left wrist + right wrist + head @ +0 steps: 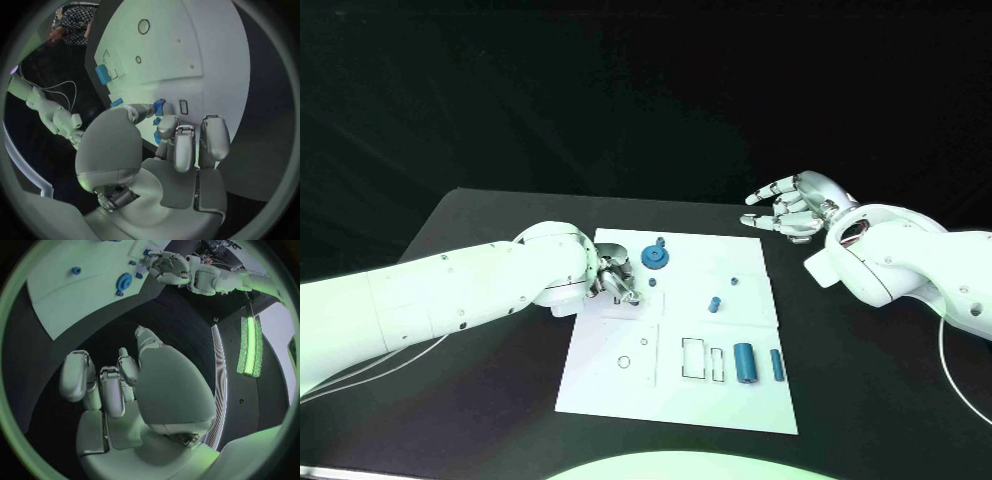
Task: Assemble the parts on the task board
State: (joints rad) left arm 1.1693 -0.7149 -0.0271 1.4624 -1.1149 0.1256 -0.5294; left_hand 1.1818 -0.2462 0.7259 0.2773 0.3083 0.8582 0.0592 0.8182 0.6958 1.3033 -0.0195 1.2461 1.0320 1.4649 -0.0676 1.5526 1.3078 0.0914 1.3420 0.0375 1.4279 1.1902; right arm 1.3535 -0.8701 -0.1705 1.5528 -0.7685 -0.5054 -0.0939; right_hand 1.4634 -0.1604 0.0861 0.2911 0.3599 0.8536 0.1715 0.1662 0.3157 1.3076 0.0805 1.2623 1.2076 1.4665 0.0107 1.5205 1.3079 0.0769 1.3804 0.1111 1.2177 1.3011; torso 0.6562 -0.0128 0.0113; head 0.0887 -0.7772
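Parts point(759, 364) on task board point(678, 400), left hand point(619, 279) above

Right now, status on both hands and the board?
Left hand above the task board, fingers at a small blue part. Right hand open, holding nothing, off the board. Blue disc unobstructed.

We note a pale green cast over the whole scene. The task board point(678, 395) is brightly lit against a dark table point(488, 215) and black background. Both wrist views show strong fisheye bending and dark rims. A green light strip point(251, 345) glares brightly.
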